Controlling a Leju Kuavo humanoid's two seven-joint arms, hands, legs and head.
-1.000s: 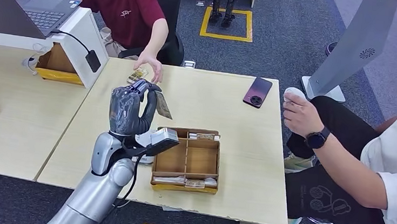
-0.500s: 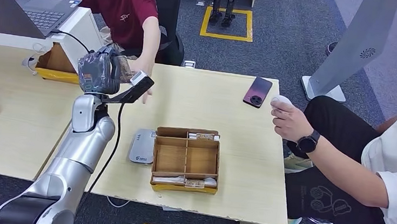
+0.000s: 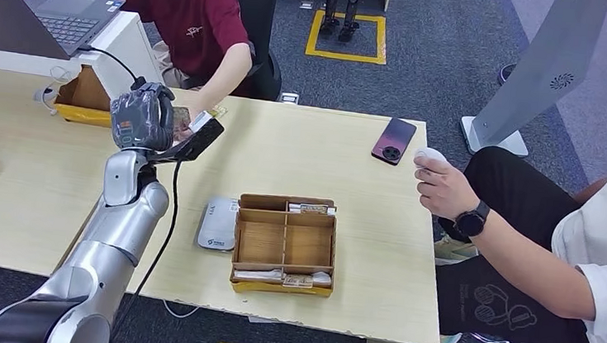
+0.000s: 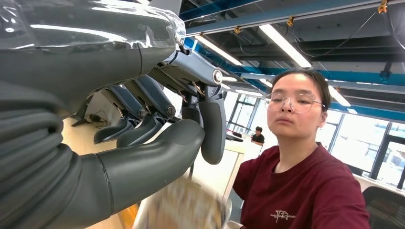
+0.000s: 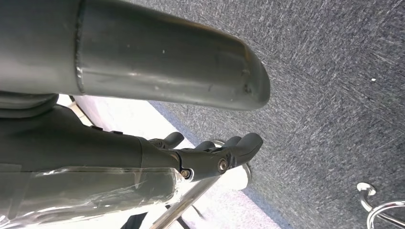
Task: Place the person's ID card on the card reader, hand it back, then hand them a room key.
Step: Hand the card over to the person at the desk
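The head view is evenly and brightly lit from overhead; only soft, short shadows are cast beside the brown wooden compartment box (image 3: 285, 243) on the pale wooden table (image 3: 349, 175). In the left wrist view, long white ceiling strip lights (image 4: 286, 45) are seen, glare is thrown on the clear plastic wrap over the grey left hand (image 4: 157, 138), and a yellowish blurred object (image 4: 184, 207) is out of focus. The dark grey right hand (image 5: 210, 157) is seen sharply above the speckled grey carpet (image 5: 334, 95).
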